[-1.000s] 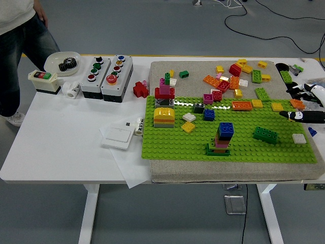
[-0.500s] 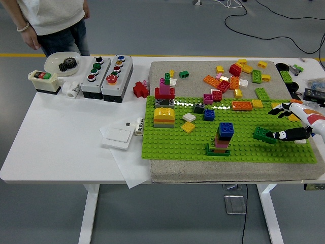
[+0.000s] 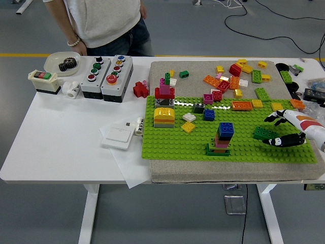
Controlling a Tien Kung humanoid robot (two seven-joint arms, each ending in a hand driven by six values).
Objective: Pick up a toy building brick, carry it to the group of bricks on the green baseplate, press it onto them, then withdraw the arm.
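A dark green brick (image 3: 262, 133) lies on the right part of the green baseplate (image 3: 172, 142). My right hand (image 3: 272, 130) reaches in from the right edge, its fingers spread on either side of that brick's right end: one fingertip behind it, the thumb in front. I see no firm grip on it. Left of it stands a small stack (image 3: 222, 138) with a blue brick on top, pink in the middle and a green base. A yellow and orange stack (image 3: 164, 117) sits at the plate's left. My left arm is out of view.
Many loose bricks (image 3: 238, 76) lie on the grey mat behind the plate. Two button boxes (image 3: 106, 73), a white bowl holding a gear (image 3: 63, 62) and a white switch plate (image 3: 118, 136) sit at the left. A person (image 3: 101, 23) stands at the far side.
My right hand has moved left and down from the table's right edge to the dark green brick. The person has walked to the right along the far side.
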